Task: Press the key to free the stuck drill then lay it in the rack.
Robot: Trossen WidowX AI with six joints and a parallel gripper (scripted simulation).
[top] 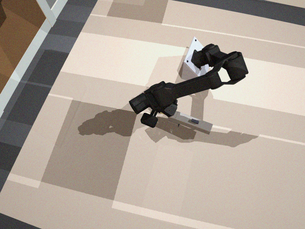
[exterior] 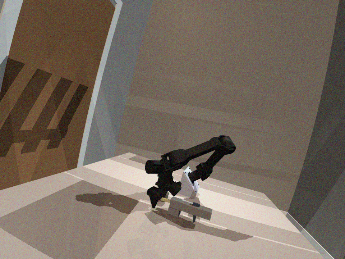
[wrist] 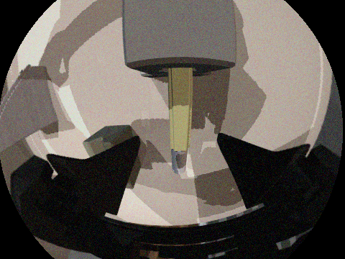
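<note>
A grey block [top: 205, 126] [exterior: 192, 210] [wrist: 180, 14] stands on short legs on the table. A small dark key [top: 194, 121] [exterior: 196, 204] sits on its top. A thin yellow drill [wrist: 180, 106] [exterior: 166, 199] sticks out of the block's end, with its greyish tip towards the wrist camera. My gripper [wrist: 178, 138] [top: 159, 114] [exterior: 164, 196] is open at that end of the block. Its fingers stand wide apart on either side of the drill's tip and do not touch it. I cannot make out the rack for certain.
A white slanted plate [top: 194, 46] [exterior: 189, 181] carries the arm's base behind the block. A small grey-green shape [wrist: 103, 140] lies left of the drill in the wrist view. A brown wall with a pale frame [top: 46, 14] borders the far left.
</note>
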